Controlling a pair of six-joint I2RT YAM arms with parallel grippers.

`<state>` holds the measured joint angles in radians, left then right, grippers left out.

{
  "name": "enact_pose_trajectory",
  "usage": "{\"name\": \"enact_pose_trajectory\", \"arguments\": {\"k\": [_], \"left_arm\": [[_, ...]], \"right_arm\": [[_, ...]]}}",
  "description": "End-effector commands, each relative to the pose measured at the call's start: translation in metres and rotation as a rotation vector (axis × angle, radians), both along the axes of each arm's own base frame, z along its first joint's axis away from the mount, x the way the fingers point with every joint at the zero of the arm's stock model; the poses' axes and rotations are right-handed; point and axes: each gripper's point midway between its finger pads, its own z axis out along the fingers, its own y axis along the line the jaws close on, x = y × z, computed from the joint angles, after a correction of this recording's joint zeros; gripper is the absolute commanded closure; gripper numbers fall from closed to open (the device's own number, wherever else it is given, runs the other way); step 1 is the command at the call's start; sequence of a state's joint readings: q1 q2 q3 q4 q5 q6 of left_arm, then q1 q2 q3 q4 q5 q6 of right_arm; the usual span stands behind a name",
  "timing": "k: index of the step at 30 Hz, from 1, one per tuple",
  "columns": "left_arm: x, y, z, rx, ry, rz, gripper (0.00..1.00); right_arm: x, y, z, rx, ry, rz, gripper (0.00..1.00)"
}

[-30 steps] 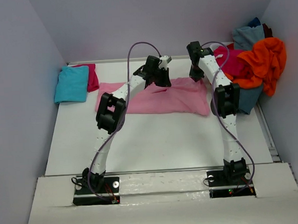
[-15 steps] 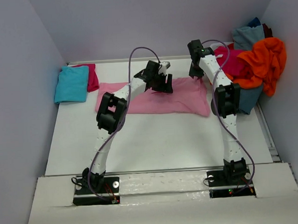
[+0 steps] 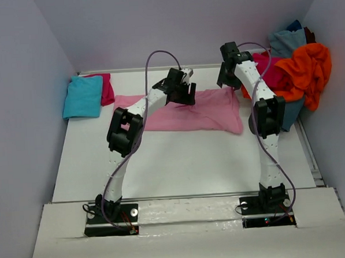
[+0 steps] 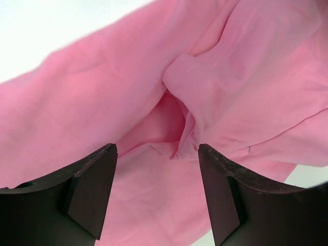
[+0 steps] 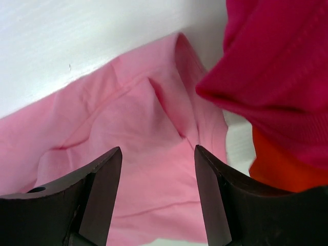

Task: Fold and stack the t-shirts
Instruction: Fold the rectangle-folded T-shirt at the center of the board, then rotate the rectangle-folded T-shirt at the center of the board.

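Over the far edge of the light pink t-shirt (image 3: 209, 111), the left gripper (image 4: 156, 149) and right gripper (image 5: 158, 151) are now drawn slightly clear, fingers spread wide, nothing held. The shirt is left flat at the far middle of the table (image 3: 180, 163). The fold is judged released, with further folding pending.

We see a matt, creased light pink cloth t-shirt (image 4: 92, 92). On the left gripper (image 4: 156, 148), dark fingers (image 4: 95, 187) look like smooth matt plastic.
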<state>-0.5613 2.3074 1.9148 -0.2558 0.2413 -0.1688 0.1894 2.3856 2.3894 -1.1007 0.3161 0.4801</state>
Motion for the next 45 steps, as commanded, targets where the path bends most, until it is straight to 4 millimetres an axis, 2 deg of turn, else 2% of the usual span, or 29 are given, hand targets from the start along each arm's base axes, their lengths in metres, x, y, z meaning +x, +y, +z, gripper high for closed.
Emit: {"name": "enact_pose_trajectory", "arguments": {"k": [1, 2, 7, 9, 11, 12, 13, 14, 16, 19, 20, 22, 24, 26, 27, 29, 31, 32, 35, 38, 45], "left_arm": [[0.015, 0.006, 0.073, -0.007, -0.149, 0.052, 0.24], [0.017, 0.007, 0.078, -0.006, -0.154, 0.057, 0.24], [0.016, 0.014, 0.090, 0.002, -0.168, 0.093, 0.24], [0.017, 0.027, 0.086, 0.055, -0.163, 0.144, 0.24], [0.019, 0.043, 0.081, 0.122, -0.161, 0.210, 0.24], [0.018, 0.048, 0.080, 0.136, -0.159, 0.227, 0.24], [0.017, 0.051, 0.076, 0.148, -0.150, 0.241, 0.24], [0.018, 0.065, 0.070, 0.175, -0.131, 0.292, 0.24], [0.021, 0.084, 0.064, 0.201, -0.107, 0.345, 0.24], [0.019, 0.116, 0.051, 0.259, -0.069, 0.417, 0.24], [0.017, 0.120, 0.050, 0.275, -0.061, 0.433, 0.24], [0.022, 0.151, 0.046, 0.320, -0.045, 0.531, 0.24], [0.016, 0.185, 0.035, 0.404, 0.014, 0.626, 0.24], [0.017, 0.201, 0.030, 0.421, 0.037, 0.678, 0.24], [0.014, 0.221, 0.023, 0.470, 0.058, 0.721, 0.24], [0.010, 0.237, 0.015, 0.506, 0.090, 0.754, 0.24], [0.005, 0.245, 0.006, 0.534, 0.119, 0.764, 0.24], [0.004, 0.258, 0.001, 0.545, 0.138, 0.789, 0.24], [-0.001, 0.266, -0.006, 0.552, 0.160, 0.804, 0.24], [-0.004, 0.286, -0.012, 0.568, 0.186, 0.831, 0.23], [-0.024, 0.307, -0.047, 0.609, 0.298, 0.831, 0.23]], "right_arm": [[-0.021, 0.004, 0.031, 0.064, -0.005, 0.004, 0.35], [-0.030, 0.014, 0.029, 0.095, 0.031, 0.024, 0.35], [-0.061, 0.030, 0.017, 0.159, 0.148, 0.080, 0.36], [-0.078, 0.035, 0.004, 0.164, 0.217, 0.088, 0.37], [-0.088, 0.040, 0.002, 0.175, 0.234, 0.099, 0.37], [-0.100, 0.040, -0.009, 0.177, 0.274, 0.097, 0.37], [-0.105, 0.040, -0.011, 0.182, 0.279, 0.094, 0.37], [-0.106, 0.043, -0.006, 0.208, 0.260, 0.102, 0.37], [-0.117, 0.047, -0.011, 0.215, 0.285, 0.111, 0.38], [-0.132, 0.041, -0.022, 0.196, 0.314, 0.101, 0.38], [-0.134, 0.040, -0.021, 0.195, 0.312, 0.099, 0.38], [-0.137, 0.042, -0.023, 0.206, 0.320, 0.101, 0.38], [-0.141, 0.048, -0.024, 0.220, 0.322, 0.113, 0.38], [-0.144, 0.047, -0.027, 0.221, 0.328, 0.109, 0.38], [-0.146, 0.048, -0.032, 0.226, 0.337, 0.110, 0.38], [-0.147, 0.049, -0.039, 0.230, 0.347, 0.109, 0.39], [-0.148, 0.050, -0.048, 0.235, 0.365, 0.108, 0.39], [-0.147, 0.050, -0.051, 0.236, 0.364, 0.106, 0.39], [-0.145, 0.052, -0.058, 0.239, 0.367, 0.104, 0.39], [-0.144, 0.056, -0.065, 0.262, 0.381, 0.110, 0.39], [-0.144, 0.060, -0.076, 0.275, 0.400, 0.111, 0.39]]}}
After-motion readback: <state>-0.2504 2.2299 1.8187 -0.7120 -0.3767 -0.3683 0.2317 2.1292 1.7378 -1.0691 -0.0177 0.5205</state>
